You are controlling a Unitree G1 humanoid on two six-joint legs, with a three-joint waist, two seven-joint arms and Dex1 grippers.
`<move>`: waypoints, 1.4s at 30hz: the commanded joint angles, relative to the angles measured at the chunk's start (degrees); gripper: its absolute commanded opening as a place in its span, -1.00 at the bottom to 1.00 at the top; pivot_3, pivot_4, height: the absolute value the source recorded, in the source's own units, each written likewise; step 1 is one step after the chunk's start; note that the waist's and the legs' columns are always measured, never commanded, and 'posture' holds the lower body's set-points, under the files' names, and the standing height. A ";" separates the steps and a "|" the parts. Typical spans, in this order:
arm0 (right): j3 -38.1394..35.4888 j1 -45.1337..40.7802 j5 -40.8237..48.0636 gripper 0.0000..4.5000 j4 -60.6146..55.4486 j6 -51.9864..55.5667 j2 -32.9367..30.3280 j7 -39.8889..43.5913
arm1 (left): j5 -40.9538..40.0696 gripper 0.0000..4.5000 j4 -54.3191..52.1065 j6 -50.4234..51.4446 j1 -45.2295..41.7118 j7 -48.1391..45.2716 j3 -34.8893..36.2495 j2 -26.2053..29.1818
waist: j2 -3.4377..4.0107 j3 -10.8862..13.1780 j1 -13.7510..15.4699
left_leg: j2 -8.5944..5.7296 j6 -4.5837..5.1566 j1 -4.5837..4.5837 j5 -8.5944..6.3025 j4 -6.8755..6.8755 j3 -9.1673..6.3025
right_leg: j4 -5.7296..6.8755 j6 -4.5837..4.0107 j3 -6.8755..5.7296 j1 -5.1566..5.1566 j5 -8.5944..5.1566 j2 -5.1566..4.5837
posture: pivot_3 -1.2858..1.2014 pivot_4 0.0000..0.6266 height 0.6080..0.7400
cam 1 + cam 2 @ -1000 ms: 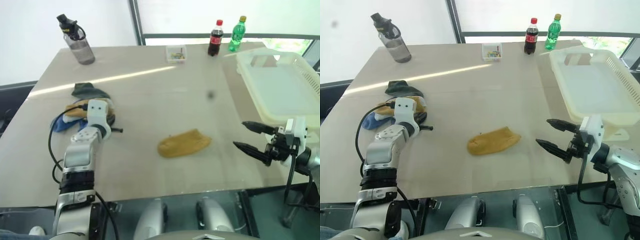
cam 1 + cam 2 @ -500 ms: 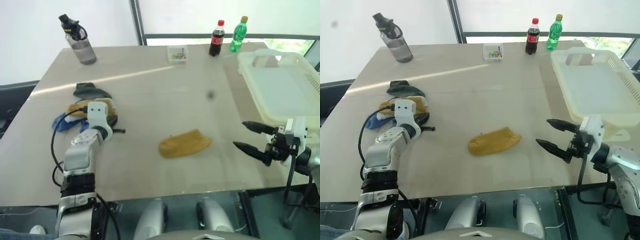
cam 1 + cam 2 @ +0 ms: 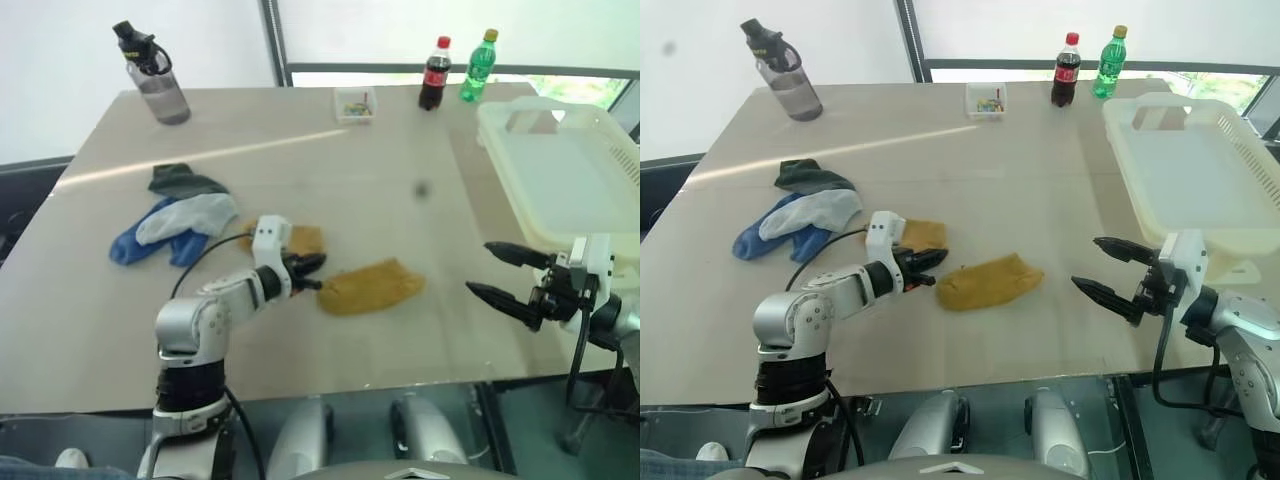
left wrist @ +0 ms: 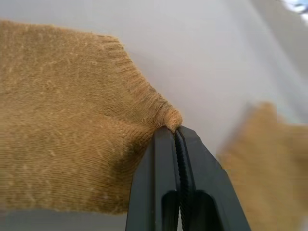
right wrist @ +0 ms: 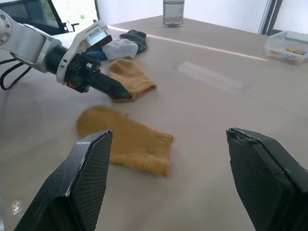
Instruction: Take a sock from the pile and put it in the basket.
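I see a beige tabletop (image 3: 300, 130) with a bright streak of glare across it | white wall behind on my left | dark window post (image 3: 272, 45) and a window with greenery outside at the far right | dark floor under the near edge

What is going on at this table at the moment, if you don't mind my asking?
The robot is moving socks into the cream basket. Its left gripper is shut on the edge of a mustard sock, just beside a second mustard sock lying flat mid-table. The rest of the pile, blue, grey and dark green, lies further to its left. The right gripper is open and holds nothing, hovering near the basket, which looks empty.
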 commanded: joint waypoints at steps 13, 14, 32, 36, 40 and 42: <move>-0.48 -0.60 -0.40 0.72 -2.24 -0.77 0.59 -1.38 | -4.12 -0.98 5.67 0.18 -7.29 6.73 0.53 -14.32 | -0.23 0.14 0.17 | -0.06 0.00 -0.07 0.00 0.00 -0.01 | -0.13 -0.01 -0.01 0.01 0.01 0.00 | 0.03 -0.52 1.00; -0.49 -0.67 -0.34 0.72 -2.35 -0.71 0.60 -1.54 | -3.77 -0.98 6.78 -1.22 -7.86 5.96 -0.38 -14.28 | -0.24 0.14 0.18 | -0.07 0.00 -0.08 0.00 0.00 -0.01 | -0.15 -0.01 -0.01 0.01 0.01 0.00 | 0.03 -0.52 1.00; 3.73 -3.63 -10.26 0.72 0.75 -3.55 3.13 -8.92 | 1.78 -0.58 29.34 -21.53 -16.25 0.62 -7.26 -17.61 | -0.26 0.18 0.26 | -0.11 0.00 -0.23 0.00 -0.10 -0.07 | -0.47 0.00 -0.06 0.00 0.03 -0.02 | 0.03 -0.52 1.00; 4.34 -4.39 -10.63 0.72 0.91 -2.59 3.65 -9.84 | 1.36 0.16 27.29 -20.63 -15.34 1.09 -7.96 -17.71 | -0.26 0.18 0.18 | -0.11 0.00 -0.22 0.00 -0.11 -0.05 | -0.47 0.01 -0.04 0.00 0.04 -0.02 | 0.03 -0.52 1.00; 4.97 -4.69 -10.67 0.72 0.67 0.60 2.63 -10.73 | -2.46 0.55 20.52 -15.53 -13.75 -0.52 -7.56 -15.60 | -0.25 0.19 0.13 | -0.11 0.00 -0.22 0.00 -0.10 -0.07 | -0.46 0.01 -0.06 0.00 0.04 -0.02 | 0.03 -0.52 1.00; 5.45 -5.36 -10.13 0.72 0.48 3.29 2.00 -11.07 | -4.45 0.55 15.39 -13.67 -12.19 -3.29 -8.52 -12.67 | -0.24 0.19 0.03 | -0.09 0.00 -0.21 0.00 -0.11 -0.08 | -0.45 0.01 -0.06 0.00 0.04 -0.02 | 0.03 -0.52 1.00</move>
